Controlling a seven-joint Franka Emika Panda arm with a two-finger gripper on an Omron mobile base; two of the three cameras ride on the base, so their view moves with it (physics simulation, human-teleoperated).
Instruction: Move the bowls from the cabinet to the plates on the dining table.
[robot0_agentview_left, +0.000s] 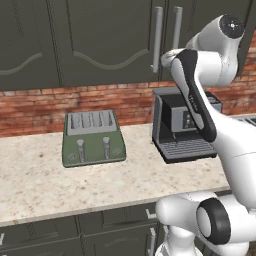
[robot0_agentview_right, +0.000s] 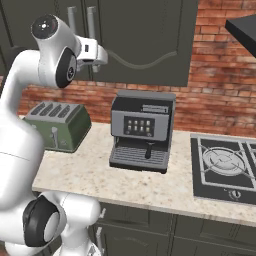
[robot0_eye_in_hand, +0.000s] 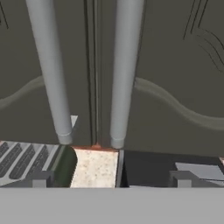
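The task looks barely begun: the wall cabinet (robot0_agentview_left: 100, 40) is shut, both arched doors closed, so the bowls inside are hidden and nothing has reached the plates or the dining table. The gripper (robot0_eye_in_hand: 111, 179) is raised in front of the two silver bar handles (robot0_eye_in_hand: 52, 74), pointing at the seam between the doors, above the green toaster (robot0_agentview_left: 92, 137) and the coffee machine (robot0_agentview_right: 142, 130) on the speckled counter (robot0_agentview_left: 40, 185). Its fingers are spread wide and empty, touching neither handle as far as can be told. Opening a door seems the first step left.
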